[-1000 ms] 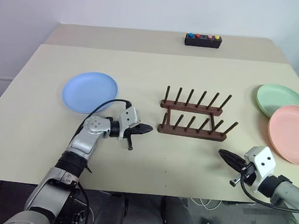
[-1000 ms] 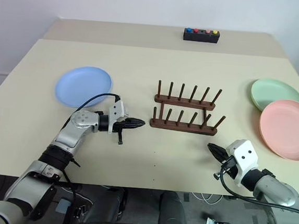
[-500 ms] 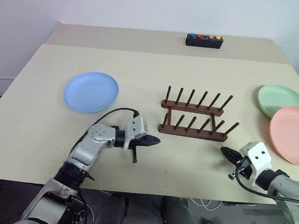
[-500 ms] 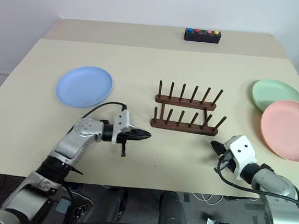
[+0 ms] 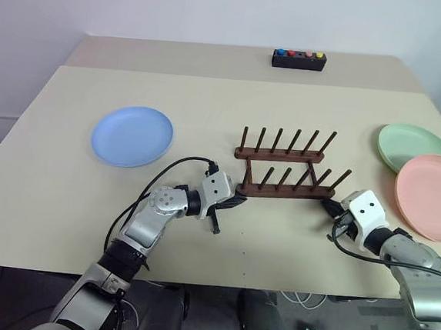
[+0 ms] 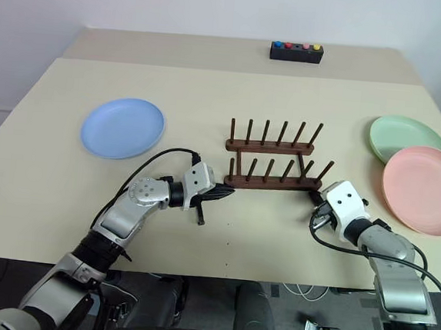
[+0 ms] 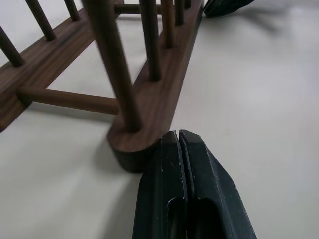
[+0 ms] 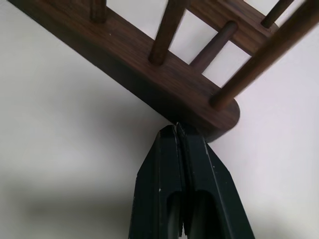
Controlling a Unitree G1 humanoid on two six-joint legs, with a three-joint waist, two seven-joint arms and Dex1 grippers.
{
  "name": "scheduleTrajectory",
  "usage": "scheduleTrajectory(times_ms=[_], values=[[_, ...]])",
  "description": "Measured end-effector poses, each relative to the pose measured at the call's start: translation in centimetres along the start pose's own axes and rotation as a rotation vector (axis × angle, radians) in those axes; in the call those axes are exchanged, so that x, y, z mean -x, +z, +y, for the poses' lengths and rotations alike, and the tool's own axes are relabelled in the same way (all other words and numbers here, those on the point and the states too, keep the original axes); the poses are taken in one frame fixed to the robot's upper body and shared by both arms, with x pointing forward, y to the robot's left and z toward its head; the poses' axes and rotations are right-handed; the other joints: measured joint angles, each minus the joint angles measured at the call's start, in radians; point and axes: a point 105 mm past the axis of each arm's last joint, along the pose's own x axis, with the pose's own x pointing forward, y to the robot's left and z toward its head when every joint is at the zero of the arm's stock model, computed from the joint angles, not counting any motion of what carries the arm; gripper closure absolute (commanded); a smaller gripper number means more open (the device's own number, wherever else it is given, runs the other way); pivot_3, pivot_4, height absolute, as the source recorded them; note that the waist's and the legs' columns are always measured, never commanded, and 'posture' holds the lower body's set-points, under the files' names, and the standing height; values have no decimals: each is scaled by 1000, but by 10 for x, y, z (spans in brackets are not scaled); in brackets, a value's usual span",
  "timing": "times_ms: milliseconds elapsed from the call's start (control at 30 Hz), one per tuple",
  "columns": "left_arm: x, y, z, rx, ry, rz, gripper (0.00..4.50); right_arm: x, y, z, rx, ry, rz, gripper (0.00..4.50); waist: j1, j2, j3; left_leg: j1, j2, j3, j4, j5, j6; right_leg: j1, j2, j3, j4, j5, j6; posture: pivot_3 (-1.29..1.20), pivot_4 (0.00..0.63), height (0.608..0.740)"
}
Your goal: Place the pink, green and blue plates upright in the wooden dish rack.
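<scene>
Beige table (image 5: 63, 197): both grippers pressed together, left gripper (image 7: 178, 137), right gripper (image 8: 176, 128) apparently touching dish rack (image 5: 284, 191) ends.

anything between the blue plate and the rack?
Nothing visible. Bare table lies between the blue plate and the wooden dish rack. Both shut grippers, left and right, sit at the near rail's ends, off that path.

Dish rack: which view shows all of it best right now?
The right eye view: the whole wooden dish rack with both peg rows, a shut gripper at each end. The left eye view matches. Each wrist view gives one end of the near rail at shut fingertips.
</scene>
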Motion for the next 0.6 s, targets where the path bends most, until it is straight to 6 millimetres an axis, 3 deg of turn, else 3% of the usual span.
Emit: scheduleTrajectory(times_ms=[600], values=[[-5,-1,32,-69,128,4,4489,-36,12,-18,67,-38,-51,4500,-2,0,0,1,0,0,0,0,0,0,0,0,0,0,0,0,150,740]])
